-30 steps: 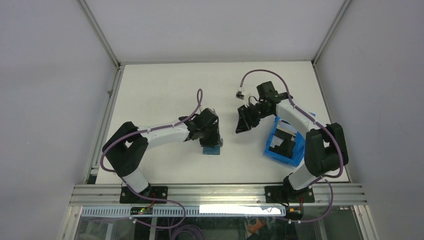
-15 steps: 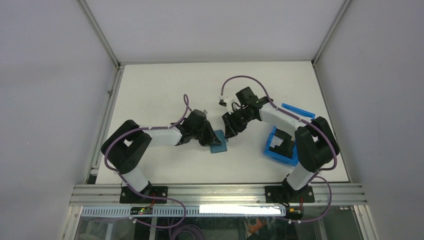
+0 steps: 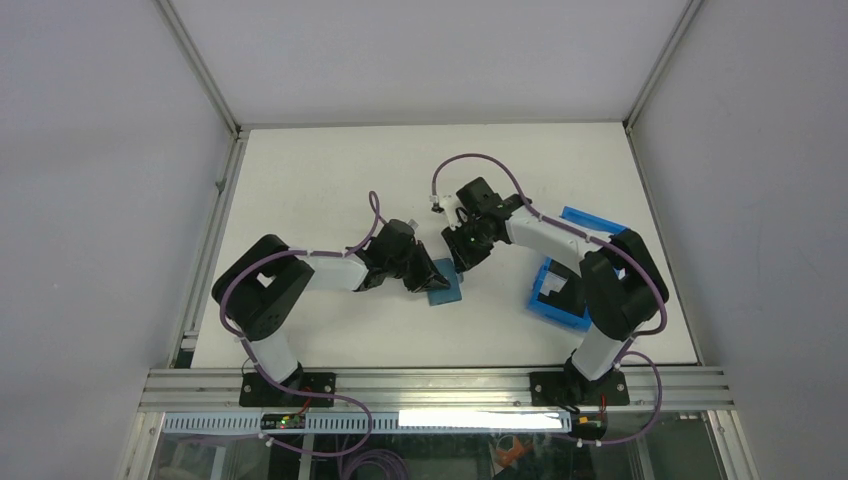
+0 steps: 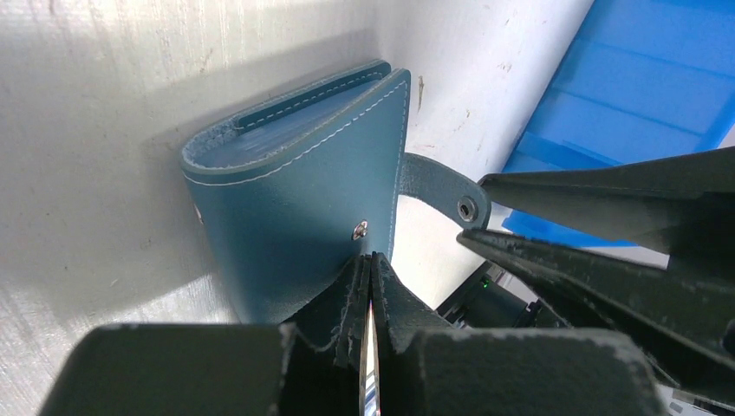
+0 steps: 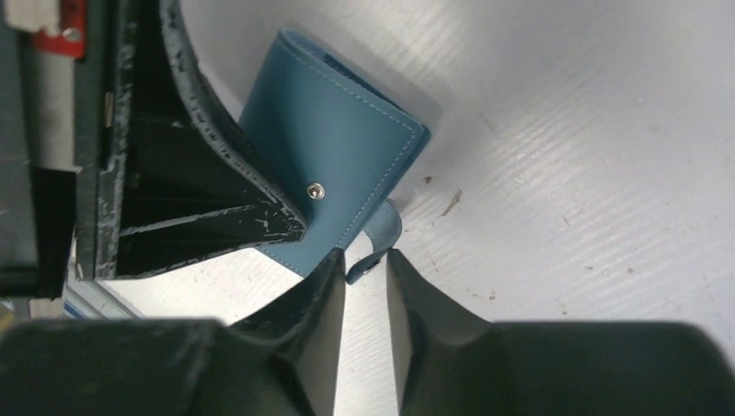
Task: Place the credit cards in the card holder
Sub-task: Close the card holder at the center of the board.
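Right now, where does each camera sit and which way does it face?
Top external: fixed above and behind the arms, looking down on the table; both arms show, bases at the bottom.
Left wrist: on the left arm, facing the card holder; the shut left hand shows at the bottom.
Right wrist: on the right arm, facing the snap tab; the parted right hand shows at the bottom.
Shared: both wrist views show the card holder and the other arm's hand.
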{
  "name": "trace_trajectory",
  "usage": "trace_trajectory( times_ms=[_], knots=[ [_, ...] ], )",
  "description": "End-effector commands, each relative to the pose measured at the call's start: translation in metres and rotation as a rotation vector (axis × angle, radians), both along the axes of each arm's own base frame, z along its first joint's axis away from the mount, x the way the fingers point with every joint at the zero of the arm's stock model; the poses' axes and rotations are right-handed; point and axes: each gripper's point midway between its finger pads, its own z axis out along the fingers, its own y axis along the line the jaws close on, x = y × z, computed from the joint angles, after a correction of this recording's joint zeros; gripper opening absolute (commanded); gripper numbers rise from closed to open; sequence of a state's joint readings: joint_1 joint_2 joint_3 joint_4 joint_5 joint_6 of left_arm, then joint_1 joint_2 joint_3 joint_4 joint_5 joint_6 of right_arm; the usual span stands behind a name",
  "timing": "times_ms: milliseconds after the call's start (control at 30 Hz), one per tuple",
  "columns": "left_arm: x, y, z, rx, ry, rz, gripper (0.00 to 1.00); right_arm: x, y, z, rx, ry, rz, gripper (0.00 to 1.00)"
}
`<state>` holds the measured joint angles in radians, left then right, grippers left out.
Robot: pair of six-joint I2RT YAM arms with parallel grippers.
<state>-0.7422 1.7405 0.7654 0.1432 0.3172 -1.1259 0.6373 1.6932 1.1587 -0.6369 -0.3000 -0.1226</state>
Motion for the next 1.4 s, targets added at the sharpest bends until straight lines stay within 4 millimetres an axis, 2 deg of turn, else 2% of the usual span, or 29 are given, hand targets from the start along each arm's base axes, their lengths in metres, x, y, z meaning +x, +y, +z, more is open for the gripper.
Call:
trace_trajectory(
  times_ms=[0,133,267,467,600,767,867,1067,1267,1367],
  knots=[
    [0.0,0.005,-0.015,0.048,0.027,0.019,0.03,0.019,-0.002,0.011,-0.033,-0.066,-0.04,0.21],
    [0.002,0.002,-0.011,0.031,0.023,0.02,0.04,0.022,-0.003,0.013,-0.042,-0.074,-0.033,0.0],
    [0.005,-0.005,-0.005,-0.001,0.018,0.014,0.06,0.027,-0.003,0.02,-0.025,-0.086,-0.032,0.0],
    [0.01,-0.009,-0.004,-0.013,0.03,0.015,0.07,0.047,-0.004,0.034,-0.009,-0.087,-0.039,0.0],
    [0.021,-0.019,-0.003,-0.053,0.047,0.017,0.11,0.057,-0.003,0.031,-0.01,-0.078,-0.034,0.0],
    [0.039,-0.033,0.01,-0.113,0.033,0.033,0.15,0.055,0.0,0.024,-0.01,-0.046,-0.003,0.0],
    [0.045,-0.029,0.024,-0.133,0.003,0.049,0.18,0.053,-0.003,0.024,-0.017,-0.054,0.001,0.0],
    [0.051,-0.009,0.046,-0.184,-0.033,0.103,0.18,0.049,-0.007,0.019,-0.01,-0.043,-0.012,0.0],
    [0.05,0.011,0.039,-0.172,-0.027,0.14,0.12,0.048,-0.011,0.015,0.02,-0.009,-0.035,0.0],
    [0.048,0.013,0.032,-0.145,-0.011,0.13,0.11,0.046,-0.01,0.017,0.035,-0.007,-0.034,0.0]
  ],
)
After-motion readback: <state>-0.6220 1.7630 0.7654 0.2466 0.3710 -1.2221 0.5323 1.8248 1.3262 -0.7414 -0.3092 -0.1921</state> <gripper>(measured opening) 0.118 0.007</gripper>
